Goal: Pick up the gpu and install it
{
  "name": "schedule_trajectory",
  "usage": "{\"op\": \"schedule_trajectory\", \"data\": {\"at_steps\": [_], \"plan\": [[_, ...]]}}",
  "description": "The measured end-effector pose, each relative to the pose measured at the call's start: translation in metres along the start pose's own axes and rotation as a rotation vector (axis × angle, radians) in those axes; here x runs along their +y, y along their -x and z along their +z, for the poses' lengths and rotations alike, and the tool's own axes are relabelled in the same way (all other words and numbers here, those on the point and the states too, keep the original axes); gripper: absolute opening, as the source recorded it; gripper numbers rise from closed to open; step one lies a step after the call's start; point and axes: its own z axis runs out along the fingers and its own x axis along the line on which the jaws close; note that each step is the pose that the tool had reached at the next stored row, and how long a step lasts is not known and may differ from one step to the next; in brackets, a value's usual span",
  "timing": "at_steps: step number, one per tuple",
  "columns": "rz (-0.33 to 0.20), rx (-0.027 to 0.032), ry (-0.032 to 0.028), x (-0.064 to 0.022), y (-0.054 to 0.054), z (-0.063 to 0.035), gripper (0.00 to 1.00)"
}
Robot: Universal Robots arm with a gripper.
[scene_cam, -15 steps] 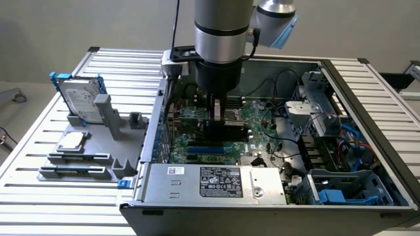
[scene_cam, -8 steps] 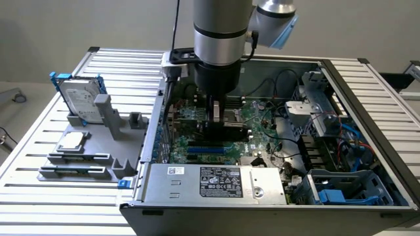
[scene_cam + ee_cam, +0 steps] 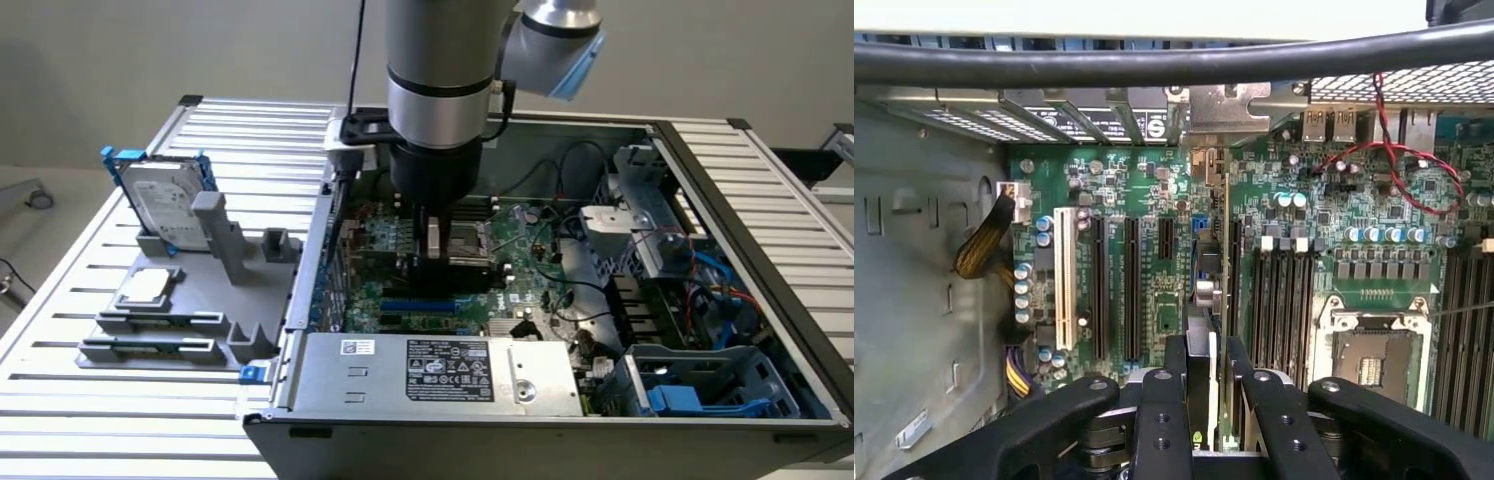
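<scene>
Nothing here comes out as words I can actually read. The power supply (image 3: 534, 385) at the near edge of the open computer case (image 3: 747, 300) carries a black label (image 3: 450, 369) packed with white print and small marks, all too fine to make out. Beside it sits a small white sticker (image 3: 355, 346) with a bluish mark I cannot name. The hard drive (image 3: 167, 205) standing on the table (image 3: 80, 400) has a pale label, its lettering illegible. White markings dot the motherboard (image 3: 1154, 200), none readable. The gpu (image 3: 1219, 280) in my claw (image 3: 1206, 350) is edge-on, so its faces are hidden.
</scene>
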Motion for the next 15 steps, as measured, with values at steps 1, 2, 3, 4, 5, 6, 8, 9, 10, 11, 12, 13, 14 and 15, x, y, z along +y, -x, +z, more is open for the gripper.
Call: {"op": "schedule_trajectory", "data": {"at_steps": [1,2,3,4,5,6,8,9,10,11,12,13,14,15], "plan": [[0.000,0.0000,0.0000,0.0003,0.0000,0.0010,0.26],[0.000,0.0001,0.0000,0.0004,-0.0001,0.0015,0.26],[0.000,0.0003,0.0001,0.0005,-0.0002,0.0015,0.26],[0.000,0.0003,0.0001,0.0005,-0.0002,0.0015,0.26],[0.000,0.0002,0.0001,0.0006,-0.0003,0.0017,0.26],[0.000,0.0001,0.0000,0.0007,-0.0004,0.0021,0.26],[0.000,0.0001,0.0000,0.0009,-0.0006,0.0033,0.26],[0.000,0.0002,0.0000,0.0010,-0.0007,0.0041,0.26],[0.000,0.0001,0.0000,0.0012,-0.0008,0.0050,0.26],[0.000,0.0001,0.0000,0.0014,-0.0009,0.0058,0.26],[0.000,0.0001,0.0000,0.0017,-0.0009,0.0067,0.26],[0.000,0.0002,0.0001,0.0020,-0.0009,0.0076,0.26],[0.000,0.0002,0.0001,0.0025,-0.0010,0.0084,0.26],[0.000,0.0001,0.0001,0.0029,-0.0010,0.0093,0.26]]}}
